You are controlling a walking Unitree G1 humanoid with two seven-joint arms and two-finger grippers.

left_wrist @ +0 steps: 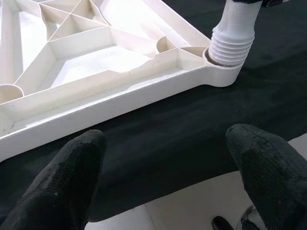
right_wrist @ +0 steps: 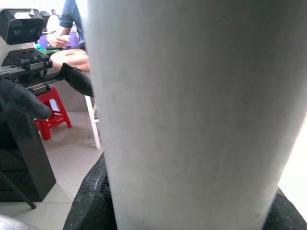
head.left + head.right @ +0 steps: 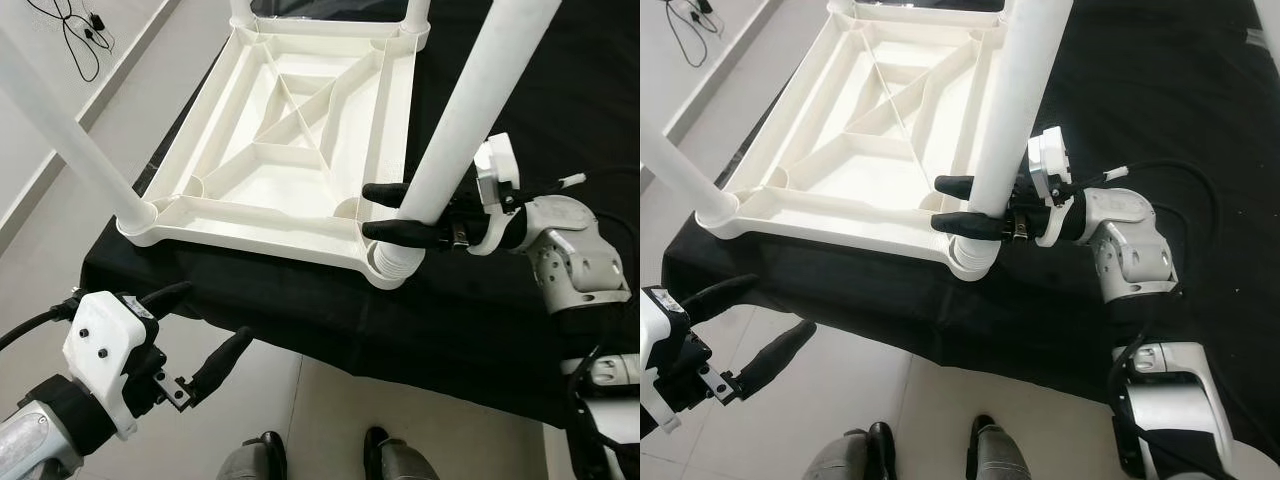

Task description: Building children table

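Right gripper point(image 3: 392, 212) clamped, left gripper point(image 3: 208, 334) jaws spread

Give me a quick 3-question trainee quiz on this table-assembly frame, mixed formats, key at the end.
1. True or false: the right gripper is closed around the white leg just above the threaded collar.
2. Which is the left gripper doing? A) holding a leg B) hanging open off the near edge of the black cloth C) pressing on the tabletop
3. Fill in: the tabletop lies upside down, its ribbed ____ facing up.

Key: 1 true; 2 B; 3 underside
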